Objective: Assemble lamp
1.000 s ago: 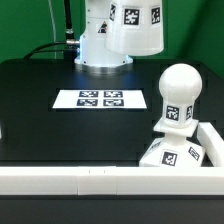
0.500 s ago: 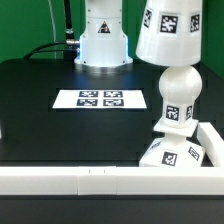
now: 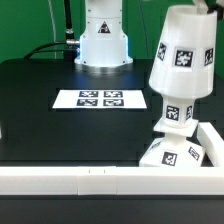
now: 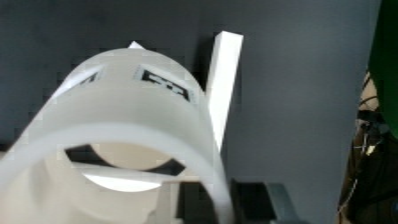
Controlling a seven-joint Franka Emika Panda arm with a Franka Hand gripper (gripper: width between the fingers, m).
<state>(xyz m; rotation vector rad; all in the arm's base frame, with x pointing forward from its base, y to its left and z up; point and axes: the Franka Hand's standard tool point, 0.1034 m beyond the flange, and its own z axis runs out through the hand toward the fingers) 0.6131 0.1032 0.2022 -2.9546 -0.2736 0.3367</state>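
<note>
The gripper (image 4: 228,205), seen in the wrist view as two dark fingers (image 4: 260,200) at the picture's edge, was clamped on the rim of the lamp's shade (image 3: 183,57). In the exterior view the fingers showed at the top right, gripping the shade's rim. The shade hung tilted over the bulb (image 3: 176,108), its wide mouth already covering the bulb's rounded top, with only the tagged neck showing beneath. The neck stood on the base (image 3: 172,152), which sat in the corner of the white frame (image 3: 80,180) at the exterior view's right.

To seat the shade well, it would likely need to be levelled until its axis matched the upright neck, then lowered straight down, so the rim did not catch the bulb or nudge the base.

The exterior view showed the marker board (image 3: 101,99) on the black table (image 3: 40,110), well apart. The wrist view alone looked down the shade's hollow, showing a bright shape inside; whether that was the bulb could not be told.
</note>
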